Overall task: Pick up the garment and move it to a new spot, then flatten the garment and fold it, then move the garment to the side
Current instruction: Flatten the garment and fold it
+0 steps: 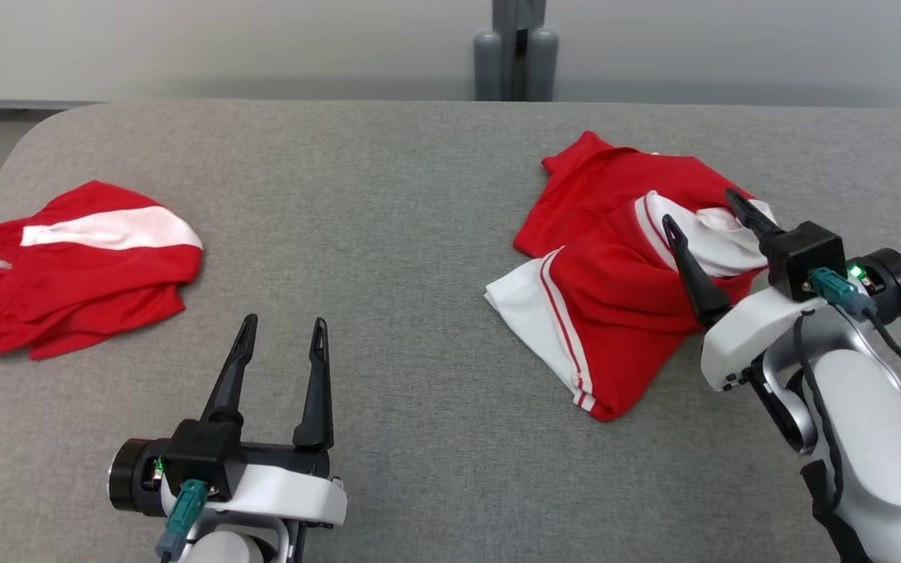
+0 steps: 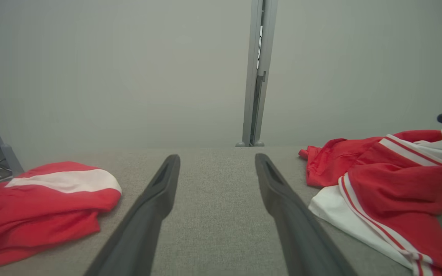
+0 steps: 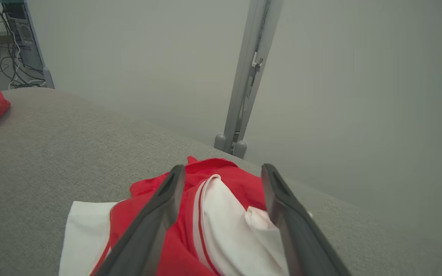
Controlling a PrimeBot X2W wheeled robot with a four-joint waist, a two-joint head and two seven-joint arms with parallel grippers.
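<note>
A crumpled red garment with white panels and stripes (image 1: 615, 274) lies at the right of the grey table (image 1: 388, 234); it also appears in the left wrist view (image 2: 390, 184) and the right wrist view (image 3: 213, 214). My right gripper (image 1: 697, 211) hovers open over its near right part, one finger on each side of a raised white fold (image 3: 225, 222), gripping nothing. My left gripper (image 1: 282, 332) is open over bare table near the front, well left of that garment. A second red and white garment (image 1: 75, 266) lies bunched at the far left.
A grey post (image 1: 515, 51) stands behind the table's far edge, against a pale wall. The table's left corner curves away near the second garment. Cables and a computer stand (image 3: 21, 34) sit on the floor beyond the left side.
</note>
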